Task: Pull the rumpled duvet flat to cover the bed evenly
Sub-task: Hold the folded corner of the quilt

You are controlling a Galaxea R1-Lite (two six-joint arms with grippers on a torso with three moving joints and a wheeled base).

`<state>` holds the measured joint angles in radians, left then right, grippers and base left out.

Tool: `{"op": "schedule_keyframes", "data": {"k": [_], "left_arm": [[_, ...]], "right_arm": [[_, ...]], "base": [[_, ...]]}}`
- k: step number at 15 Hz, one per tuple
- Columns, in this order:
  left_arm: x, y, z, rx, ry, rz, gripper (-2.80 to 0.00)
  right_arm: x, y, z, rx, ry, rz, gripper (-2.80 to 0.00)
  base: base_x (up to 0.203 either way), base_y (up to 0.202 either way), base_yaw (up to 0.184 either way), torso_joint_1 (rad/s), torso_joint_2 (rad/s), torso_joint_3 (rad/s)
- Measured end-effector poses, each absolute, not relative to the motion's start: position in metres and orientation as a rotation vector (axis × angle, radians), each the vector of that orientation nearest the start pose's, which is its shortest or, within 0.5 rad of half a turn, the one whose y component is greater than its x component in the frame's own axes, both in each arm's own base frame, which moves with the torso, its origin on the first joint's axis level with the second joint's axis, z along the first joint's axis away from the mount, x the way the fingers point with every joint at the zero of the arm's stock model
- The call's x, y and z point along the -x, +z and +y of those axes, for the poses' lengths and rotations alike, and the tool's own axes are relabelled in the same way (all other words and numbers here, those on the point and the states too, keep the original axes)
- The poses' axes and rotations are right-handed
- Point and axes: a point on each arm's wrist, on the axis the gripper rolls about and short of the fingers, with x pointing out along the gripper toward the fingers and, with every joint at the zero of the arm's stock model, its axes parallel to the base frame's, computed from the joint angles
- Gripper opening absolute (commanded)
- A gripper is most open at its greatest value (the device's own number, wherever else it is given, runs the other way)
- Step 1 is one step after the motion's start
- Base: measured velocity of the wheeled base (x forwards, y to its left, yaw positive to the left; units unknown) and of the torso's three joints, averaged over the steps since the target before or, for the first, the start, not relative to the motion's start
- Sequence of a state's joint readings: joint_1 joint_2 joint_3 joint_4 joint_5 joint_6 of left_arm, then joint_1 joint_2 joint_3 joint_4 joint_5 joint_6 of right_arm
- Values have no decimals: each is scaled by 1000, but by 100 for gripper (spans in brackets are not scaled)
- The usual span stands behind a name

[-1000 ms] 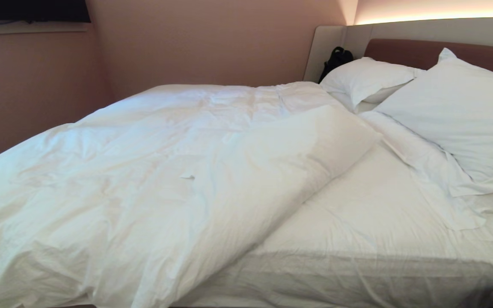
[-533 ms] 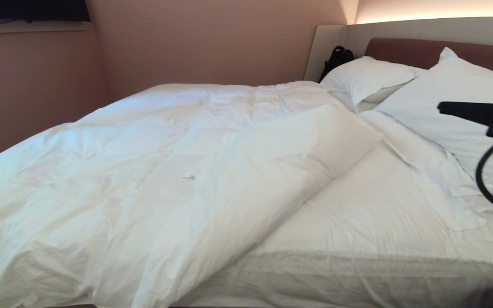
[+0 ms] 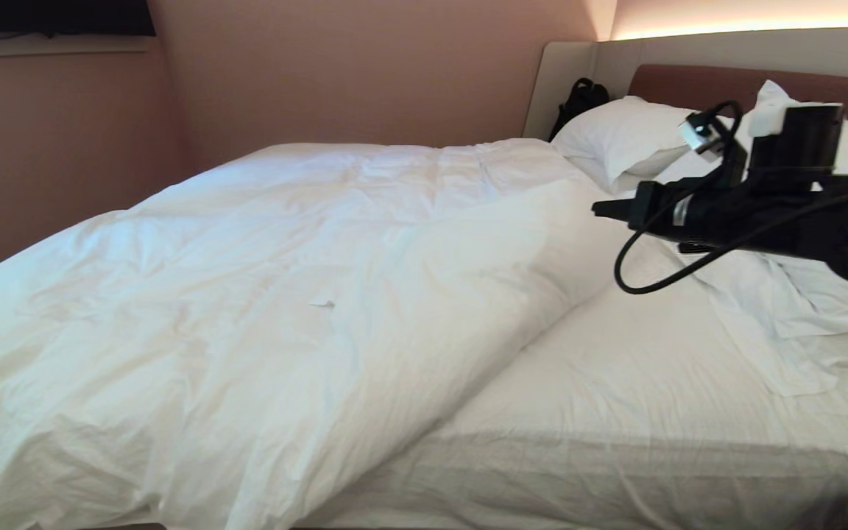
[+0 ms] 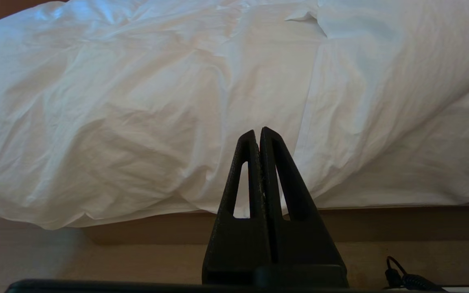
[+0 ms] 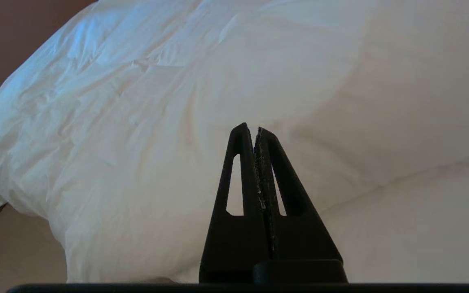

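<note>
Head view: high, angled down across the low white-sheeted bed [image 3: 615, 412] toward the headboard. Left wrist view: low, level, close to the rumpled puffy white duvet [image 4: 136, 101] overhanging the bed's edge. Right wrist view: raised, close, facing that duvet's fold. All share the duvet.

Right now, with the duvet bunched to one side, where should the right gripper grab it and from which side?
Probably the folded-back edge of the duvet, where it rolls into a thick ridge beside the bare sheet. Come in from the uncovered pillow side: the right gripper, shut, already hangs above that ridge, and the fold gives a graspable lip to pull towards the pillows.
</note>
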<state>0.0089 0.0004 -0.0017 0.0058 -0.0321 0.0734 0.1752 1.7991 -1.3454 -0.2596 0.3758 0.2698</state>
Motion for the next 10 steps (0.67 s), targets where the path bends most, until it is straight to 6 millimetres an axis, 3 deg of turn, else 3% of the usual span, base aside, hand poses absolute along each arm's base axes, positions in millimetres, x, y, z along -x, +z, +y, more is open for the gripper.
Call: {"op": "schedule_keyframes", "data": {"k": [5,10], "left_arm": [[23,75,-1,-73,-23,4,-280],[23,75,-1,-73,-24,4,-280]], "right_arm": [[-390,226,92,-273,539,353,-280],[-417,190,104,-234,507,411,-280]], "base": [[0,0,0,0,0,0],[0,0,0,0,0,0]]}}
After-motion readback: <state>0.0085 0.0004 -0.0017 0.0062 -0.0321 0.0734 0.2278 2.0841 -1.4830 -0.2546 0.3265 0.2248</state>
